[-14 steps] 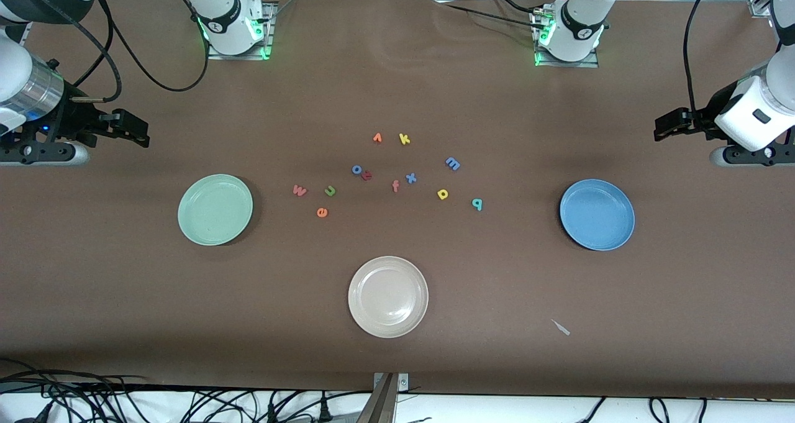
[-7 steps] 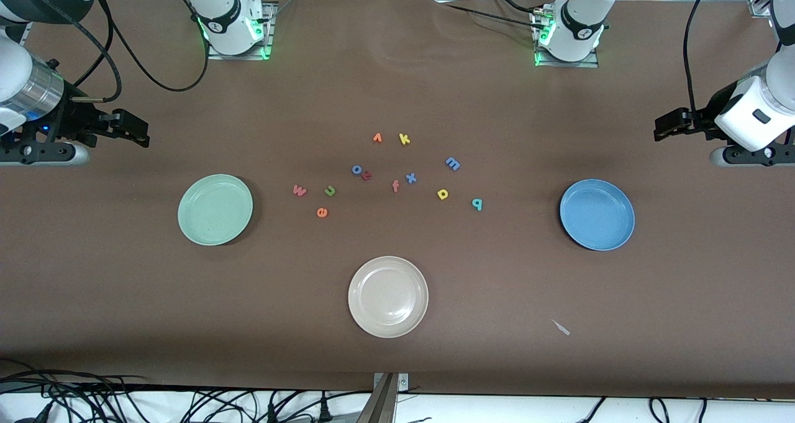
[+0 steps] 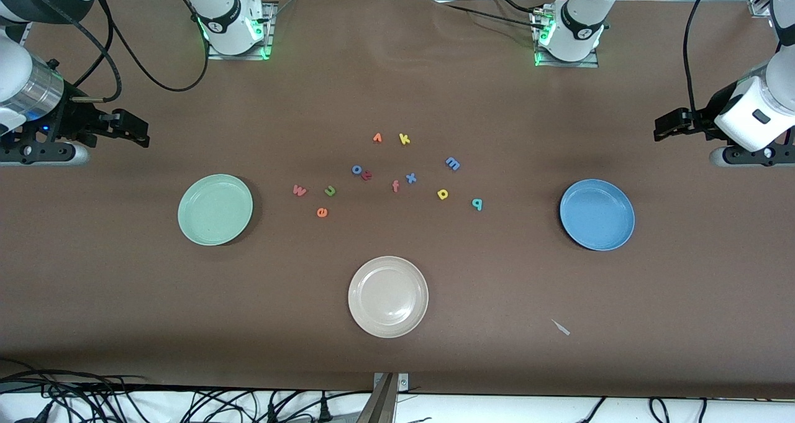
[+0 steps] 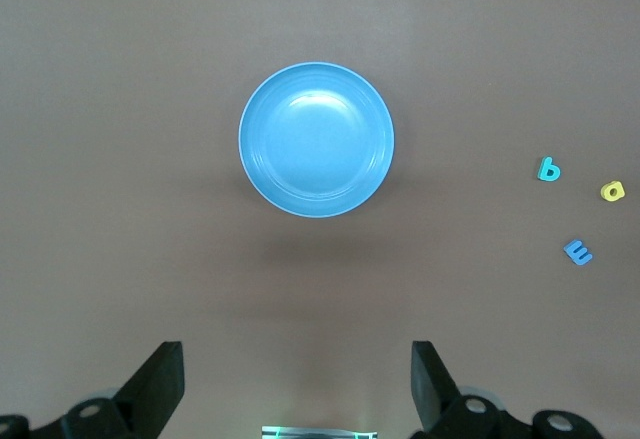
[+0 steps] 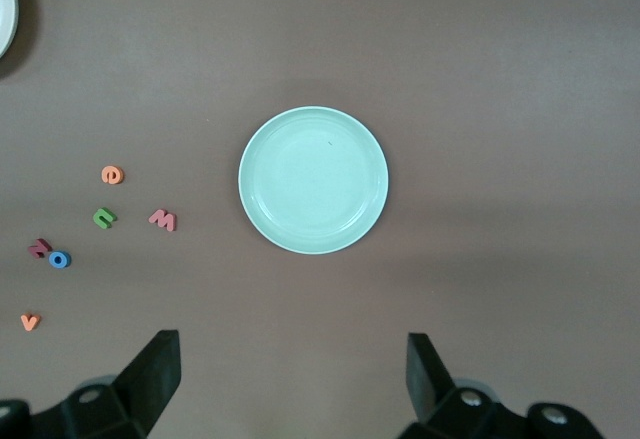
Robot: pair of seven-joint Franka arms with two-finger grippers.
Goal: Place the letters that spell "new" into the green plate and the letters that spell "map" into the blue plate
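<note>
Both hands (image 4: 292, 384) (image 5: 290, 379) open, well apart from letters (image 3: 385, 174).

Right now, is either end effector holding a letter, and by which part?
Nothing is held. The left end effector and the right end effector are both open and empty, waiting at the table's ends.

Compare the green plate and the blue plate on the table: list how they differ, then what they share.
Colour: the green plate is pale mint, the blue plate medium blue.
Place: the green plate lies toward the right arm's end of the table, the blue plate toward the left arm's end.
Nearest letters: the pink w lies by the green plate, the teal p by the blue plate.
Shared: both are round, rimmed, alike in size, and hold nothing.
</note>
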